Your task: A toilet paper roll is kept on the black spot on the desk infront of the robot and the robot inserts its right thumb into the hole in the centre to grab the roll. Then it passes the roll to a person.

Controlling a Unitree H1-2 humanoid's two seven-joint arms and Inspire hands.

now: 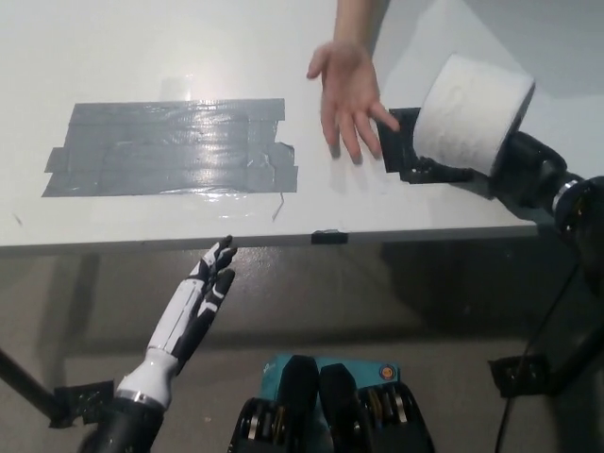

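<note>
The white toilet paper roll (pixel 474 114) hangs above the desk at the right, tipped on its side. My black right hand (pixel 525 173) holds it from the lower right, shut on it with a digit hidden inside its core. Below the roll, the black spot (pixel 406 151) on the desk is uncovered. A person's open hand (pixel 346 94) reaches in from the top, palm up, just left of the roll and not touching it. My white left hand (pixel 198 307) rests open below the desk's front edge at the lower left.
A large patch of grey tape (pixel 170 146) covers the left part of the white desk (pixel 142 57). The desk's front edge (pixel 311 237) runs across the middle of the picture. A black table leg base (pixel 524 373) stands on the floor at the lower right.
</note>
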